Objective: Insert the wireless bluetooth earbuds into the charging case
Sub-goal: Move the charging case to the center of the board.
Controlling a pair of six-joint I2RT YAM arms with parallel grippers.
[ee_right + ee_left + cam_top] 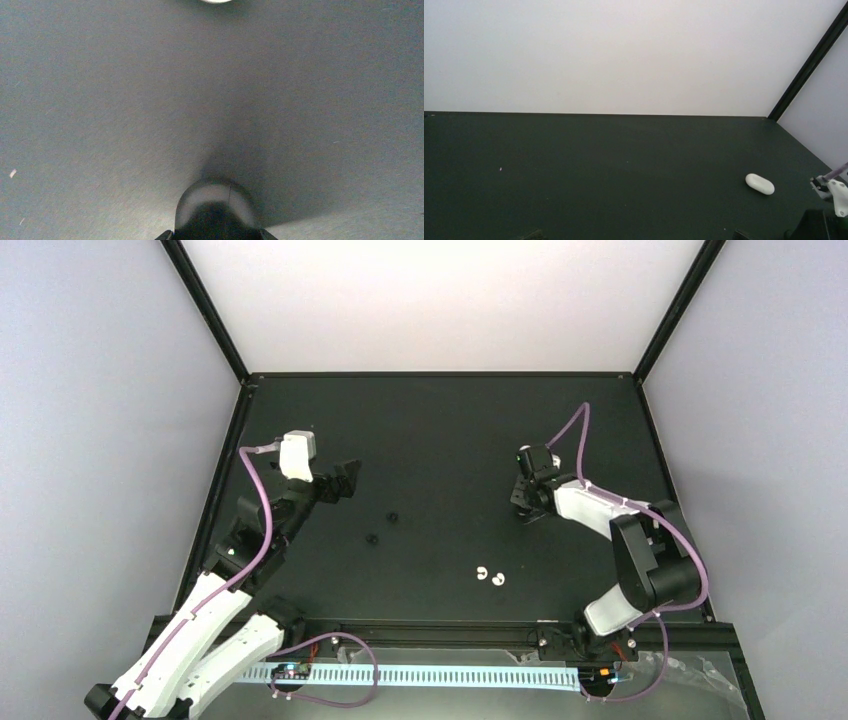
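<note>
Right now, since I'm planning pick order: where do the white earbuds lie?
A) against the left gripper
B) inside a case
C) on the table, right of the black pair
C: the white earbuds rest on the table, right of the black earbuds.

Soft overhead light is bleaching the pale back wall [440, 300] while the matte black tabletop [440, 430] is reading dim. The white oval plastic charging case [759, 183] is casting a faint shadow; the right wrist view is looking blurred and shadowed.
</note>
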